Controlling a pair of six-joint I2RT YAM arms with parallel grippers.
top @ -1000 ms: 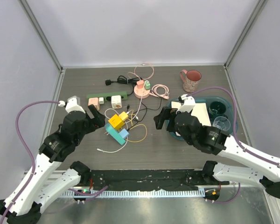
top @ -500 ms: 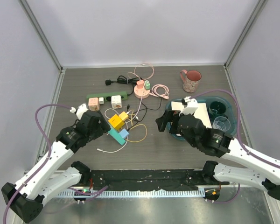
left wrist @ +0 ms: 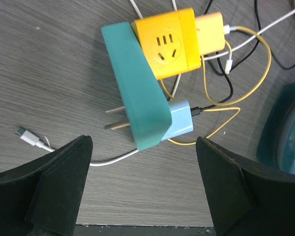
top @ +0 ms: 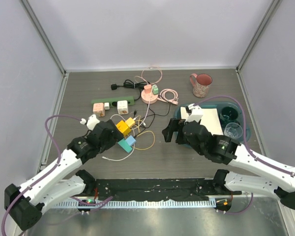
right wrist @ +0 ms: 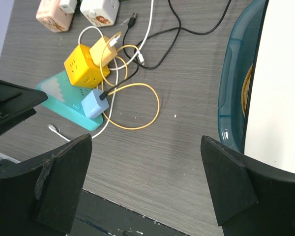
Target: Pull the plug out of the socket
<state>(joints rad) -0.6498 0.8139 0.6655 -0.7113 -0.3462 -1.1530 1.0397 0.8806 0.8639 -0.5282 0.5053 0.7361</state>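
1. The left gripper (left wrist: pixel 143 142) hovers with its jaws spread wide. One finger (left wrist: pixel 54 182) stands on each side of the teal socket block (left wrist: pixel 135 88), and neither touches anything.
2. The light blue plug (left wrist: pixel 179 122) sits tight against the block's near end on its right side, not yet pulled off. A black lead runs into the plug.
3. Two bare metal prongs (left wrist: pixel 115 118) stick out from the block's left side.
4. A yellow cube socket (left wrist: pixel 167 42) touches the block's far end.
5. A yellow cable (left wrist: pixel 263 59) loops to the right of the block. A white cable end (left wrist: pixel 28 136) lies to the block's left.
6. The right gripper (right wrist: pixel 146 140) hangs well to the right of the block over the grey table (right wrist: pixel 162 162). Its jaws are also wide and hold nothing.
7. A teal tray (right wrist: pixel 227 88) lies further right of the block. A green power strip (top: pixel 130 100) lies behind the block, and a pink mug (top: pixel 201 84) stands far off to its right rear.
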